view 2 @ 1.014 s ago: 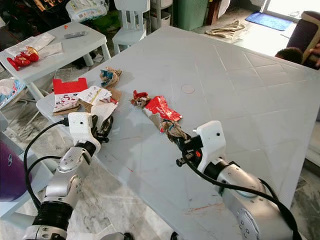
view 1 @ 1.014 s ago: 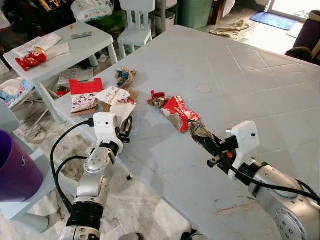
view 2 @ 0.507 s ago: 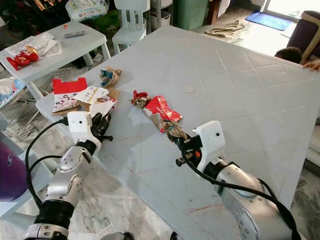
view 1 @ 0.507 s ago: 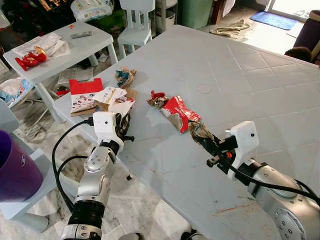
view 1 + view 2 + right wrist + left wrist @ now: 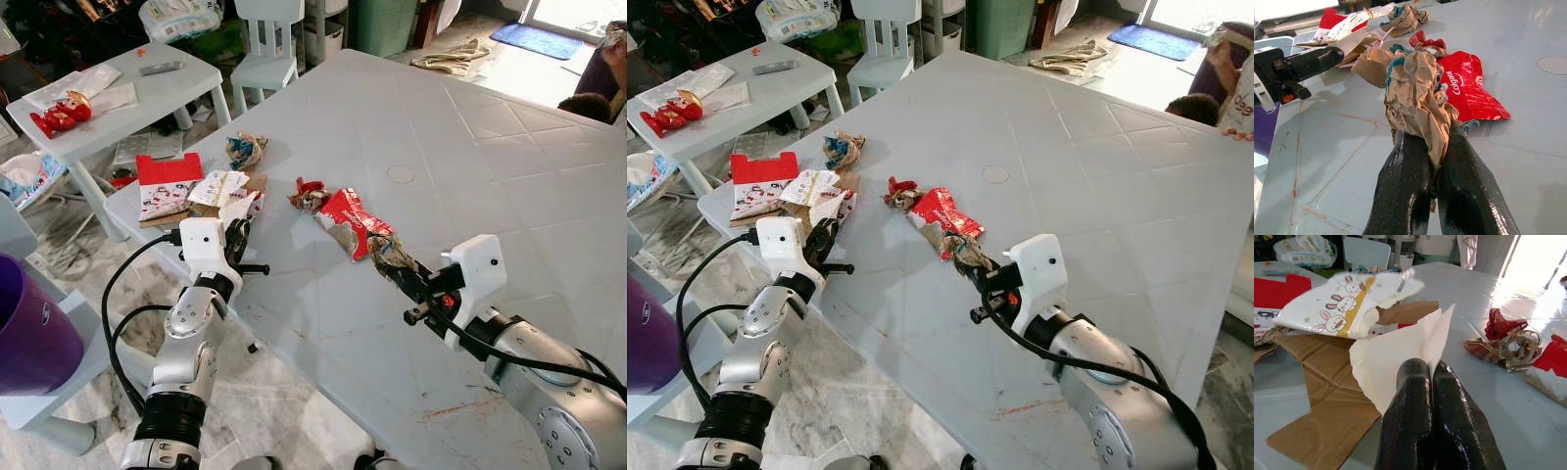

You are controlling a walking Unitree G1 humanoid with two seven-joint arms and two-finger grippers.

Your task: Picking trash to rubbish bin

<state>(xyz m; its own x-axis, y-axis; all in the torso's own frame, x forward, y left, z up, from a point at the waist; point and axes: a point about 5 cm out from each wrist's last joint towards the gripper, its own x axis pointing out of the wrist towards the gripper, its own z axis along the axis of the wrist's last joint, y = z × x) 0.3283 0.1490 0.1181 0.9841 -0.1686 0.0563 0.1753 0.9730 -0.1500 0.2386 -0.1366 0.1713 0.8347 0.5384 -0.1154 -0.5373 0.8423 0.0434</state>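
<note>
Beside the crumpled paper (image 5: 1415,93), a red "Colgate" wrapper (image 5: 1469,88).

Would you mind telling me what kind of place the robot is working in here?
Most likely a lived-in home, perhaps a family room: a plastic table strewn with trash, a child-sized white chair, a smaller side table with a red toy, and a doormat by a bright doorway.

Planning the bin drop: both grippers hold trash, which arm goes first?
Left, likely. Left gripper pinches the white paper at the table edge, nearest the purple bin. Right gripper, clamping the brown wad, is farther.
</note>
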